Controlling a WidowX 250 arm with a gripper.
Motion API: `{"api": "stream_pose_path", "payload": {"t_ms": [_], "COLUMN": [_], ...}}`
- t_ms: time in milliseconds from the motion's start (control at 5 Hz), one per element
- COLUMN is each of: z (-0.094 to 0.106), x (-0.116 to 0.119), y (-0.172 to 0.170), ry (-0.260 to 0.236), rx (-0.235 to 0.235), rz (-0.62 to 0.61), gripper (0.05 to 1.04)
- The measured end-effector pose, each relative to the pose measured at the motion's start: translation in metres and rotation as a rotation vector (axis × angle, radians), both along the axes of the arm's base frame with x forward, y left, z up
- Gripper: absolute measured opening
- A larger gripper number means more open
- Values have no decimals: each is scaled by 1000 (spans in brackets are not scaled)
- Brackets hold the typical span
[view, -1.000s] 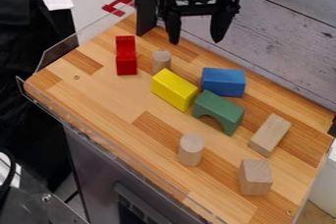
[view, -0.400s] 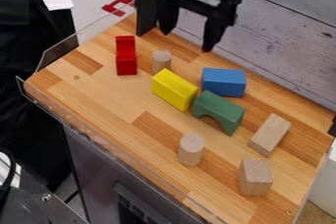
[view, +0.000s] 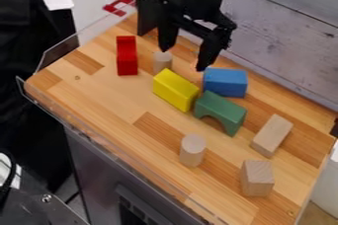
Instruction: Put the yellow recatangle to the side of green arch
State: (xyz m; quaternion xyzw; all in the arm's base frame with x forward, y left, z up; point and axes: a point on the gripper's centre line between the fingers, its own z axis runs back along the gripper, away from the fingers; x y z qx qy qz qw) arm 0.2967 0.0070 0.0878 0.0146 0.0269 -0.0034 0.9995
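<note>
My gripper (view: 183, 60) hangs open over the back of the board, its two fingers spread with nothing between them. It is above and behind the yellow rectangle (view: 175, 90), between the small wooden cylinder and the blue block. The yellow rectangle lies on its long side near the middle of the board, angled down to the right. Directly right of it stands the green arch (view: 220, 111), its opening facing the front; their near ends are touching or almost touching.
A blue block (view: 225, 82) sits behind the arch. Small cylinder (view: 162, 62) and red block (view: 127, 56) stand at the back left. Nearer the front are another cylinder (view: 192, 150), a wooden plank (view: 271, 135) and a wooden cube (view: 257, 177). Clear guard (view: 86, 31) edges the board (view: 119, 103).
The gripper has moved slightly forward toward the yellow rectangle, and it has turned so its fingers line up at a slant. The blocks have stayed in place.
</note>
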Motion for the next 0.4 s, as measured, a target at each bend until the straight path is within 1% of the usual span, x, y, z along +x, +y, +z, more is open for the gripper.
{"api": "stream_pose_path", "payload": {"t_ms": [200,400], "z": [-6,0], "x": [-1,2], "y": [-4,-6], "ry": [-12,-60], "rx": [-33,-57], "rz": [83,150], "gripper": [1000,1000]}}
